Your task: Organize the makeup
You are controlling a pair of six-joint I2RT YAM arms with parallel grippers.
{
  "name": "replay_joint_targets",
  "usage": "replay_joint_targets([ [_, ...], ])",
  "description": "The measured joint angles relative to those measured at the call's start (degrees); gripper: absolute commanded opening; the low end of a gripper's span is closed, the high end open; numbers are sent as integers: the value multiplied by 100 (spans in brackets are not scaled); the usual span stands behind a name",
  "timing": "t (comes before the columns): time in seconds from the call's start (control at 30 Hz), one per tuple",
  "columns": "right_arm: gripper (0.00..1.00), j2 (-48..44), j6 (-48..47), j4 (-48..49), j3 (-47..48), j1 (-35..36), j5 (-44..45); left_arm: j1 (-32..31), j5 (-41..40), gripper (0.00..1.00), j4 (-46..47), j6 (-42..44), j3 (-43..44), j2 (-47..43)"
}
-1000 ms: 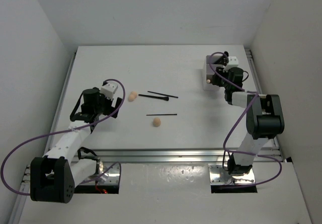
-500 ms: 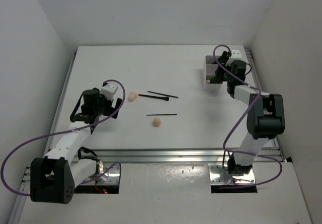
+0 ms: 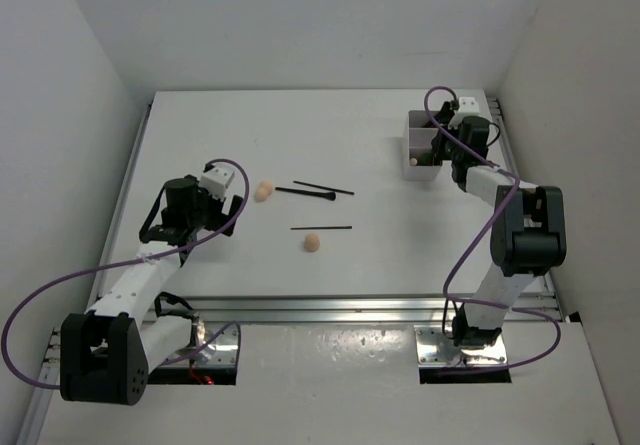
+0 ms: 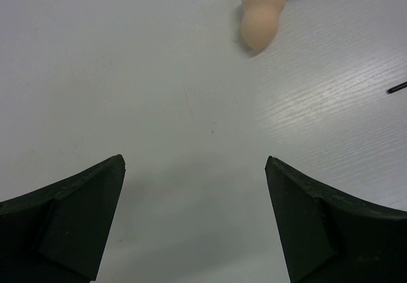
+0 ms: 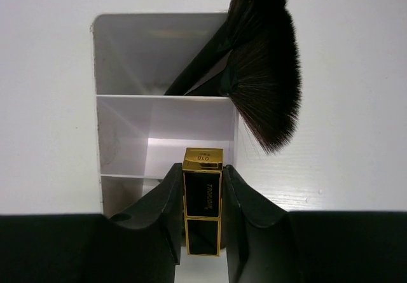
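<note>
— Two peach sponges on the tabletop (image 3: pixel 400 245), correct?

— Yes, well apart. The first sponge (image 3: pixel 264 191) lies near the left jaws. The second sponge (image 3: pixel 312 242) sits closer to the arms' bases.

— And the pencils?

— Three thin black ones around the middle. One pencil (image 3: pixel 321 228) lies just beyond the second sponge. The other two pencils (image 3: pixel 323 187) lie close together, just right of the first sponge. One of them has a thicker end, and its other end reaches that sponge.

— What are the left jaws doing?

— They are spread wide with nothing between them, well above bare tabletop and short of the first sponge.

— The right jaws?

— They are pinching a black-and-gold lipstick (image 5: pixel 203 200) upright over the near end of the translucent white box (image 5: pixel 162 96), which stands at the far right of the tabletop. Whether the lipstick's base touches the box, I cannot tell.

— Is anything inside the box?

— Two black brushes. Their handles go down into the far compartment, and in the right wrist view their bristles flare out past the box's right rim. The compartment next to it looks bare from that view.
</note>
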Motion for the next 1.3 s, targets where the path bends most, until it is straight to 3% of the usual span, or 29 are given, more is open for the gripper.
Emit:
replay_joint_targets([
  [0.1, 0, 0, 0, 7, 0, 0, -44, 0, 2, 99, 0, 0, 0, 0],
  [0.2, 0, -2, 0, 254, -76, 2, -151, 0, 0, 99, 0, 0, -7, -20],
  [0.4, 0, -15, -26, 2052, -1016, 0, -251, 0, 2, 99, 0, 0, -7, -55],
  [0.67, 0, 179, 157, 3681, -1550, -72, -240, 0, 2, 99, 0, 0, -7, -55],
  [1.07, 0, 748, 402, 4929, -2041, -114, -258, 0, 28, 99, -2, 2, -7, -55],
  [1.17, 10, 769, 428, 4994, -2090, -114, -258, 0, 39, 99, -2, 0, -7, -55],
  [1.2, 24, 769, 428, 5034, -2107, -116, -256, 0, 42, 99, -2, 2, -7, -55],
  [1.3, 40, 763, 450, 5106, -2210, -116, -247, 0, 46, 99, -2, 4, -7, -61],
])
